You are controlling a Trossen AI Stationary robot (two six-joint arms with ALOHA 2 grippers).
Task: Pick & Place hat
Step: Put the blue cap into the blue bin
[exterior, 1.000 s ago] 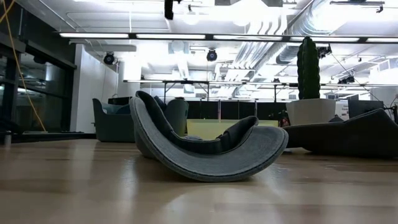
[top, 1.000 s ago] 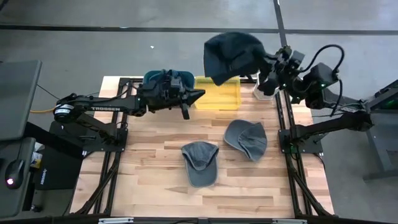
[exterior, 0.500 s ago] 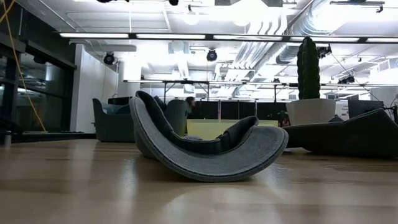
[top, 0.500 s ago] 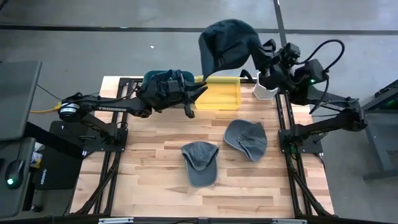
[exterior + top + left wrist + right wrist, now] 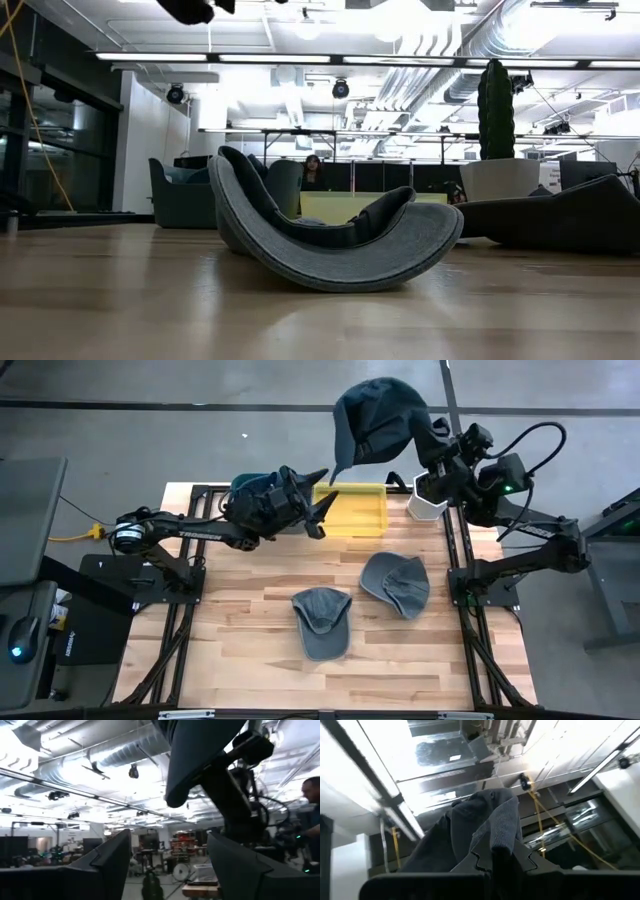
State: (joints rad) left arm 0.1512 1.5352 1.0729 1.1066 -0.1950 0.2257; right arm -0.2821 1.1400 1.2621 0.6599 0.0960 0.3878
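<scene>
A dark hat (image 5: 378,415) is held high beyond the table's far edge by my right gripper (image 5: 430,442), which is shut on it and points upward. My left gripper (image 5: 325,503) stands open over the table's far side, at the left end of the yellow bin (image 5: 358,512). It is tipped upward, with nothing between its fingers (image 5: 110,862). The left wrist view shows the hat's brim (image 5: 200,760) above and ahead of it. Two grey caps (image 5: 322,622) (image 5: 396,582) lie upside down on the wooden table; the low view shows one cap (image 5: 330,240) resting on its crown. My right gripper pinches bunched cloth at the hat's edge (image 5: 492,837) between its two shut fingers (image 5: 520,860). The fingers slant upward from the table's right. The hat stands up past the fingers, lifted clear of everything, its brim (image 5: 340,452) drooping toward the bin.
A white pot with a cactus stands at the table's far right corner, under the right arm. A teal object (image 5: 250,484) sits behind the left gripper. Black frame rails run along both side edges. A person (image 5: 313,172) sits in the room beyond.
My left gripper has opened and tipped upward, rolling as it did, and stays beside the bin. My right gripper has tipped upward and risen a little. The hat has risen with it, still mostly beyond the table's far edge.
</scene>
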